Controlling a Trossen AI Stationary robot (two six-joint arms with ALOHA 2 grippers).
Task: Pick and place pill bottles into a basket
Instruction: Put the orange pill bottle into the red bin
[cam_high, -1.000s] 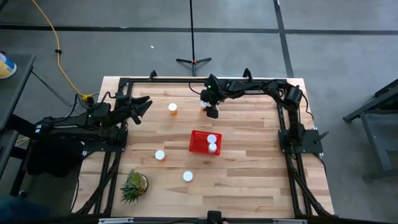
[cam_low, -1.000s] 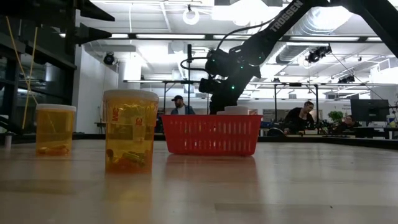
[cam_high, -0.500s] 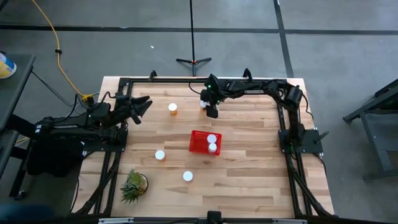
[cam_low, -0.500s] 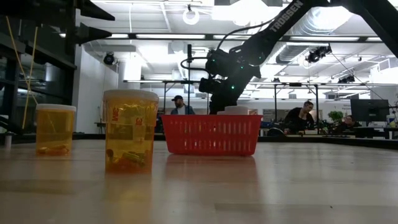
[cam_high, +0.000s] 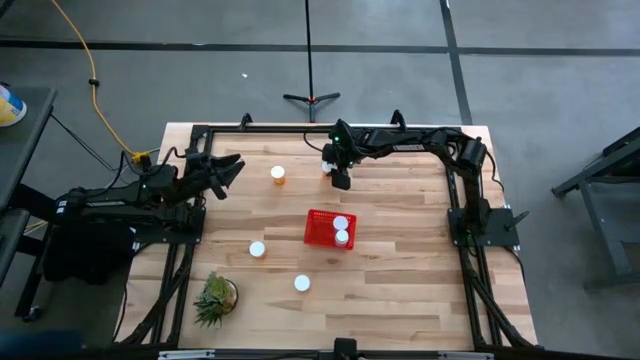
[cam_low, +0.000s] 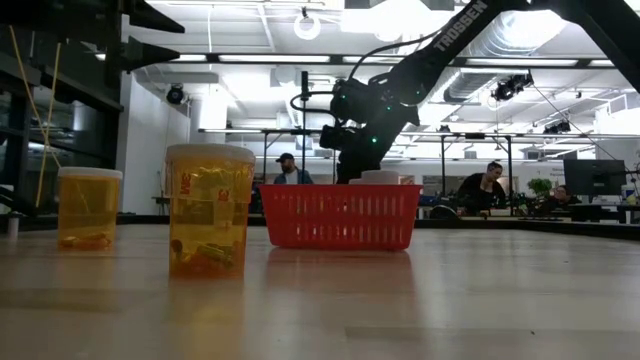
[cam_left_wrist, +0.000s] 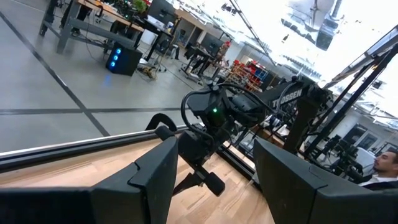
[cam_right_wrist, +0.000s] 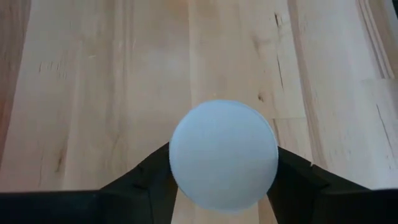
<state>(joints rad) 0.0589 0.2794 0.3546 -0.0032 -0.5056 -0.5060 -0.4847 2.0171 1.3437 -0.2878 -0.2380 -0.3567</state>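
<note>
Two white caps already show inside the small red slotted basket (cam_high: 330, 229) near the middle of the pale wooden table (cam_high: 400, 290) — so two bottles look done. The right arm's tool (cam_high: 340, 180) is out at the far side of the table, well apart from the basket, and its wrist view looks straight down on a round white cap (cam_right_wrist: 224, 154) with a dark finger (cam_right_wrist: 152, 171) tight against each side — pinched on that orange pill bottle, I'd say, though whether it has left the wood I can't tell. Three more white-capped orange bottles stand loose: one at the far side (cam_high: 278, 175), one beside the basket (cam_high: 257, 249), one nearer the front (cam_high: 302, 284). The left tool (cam_high: 228, 166) waits at the table's left edge, fingers spread. Roughly a third done, with four to go.
</note>
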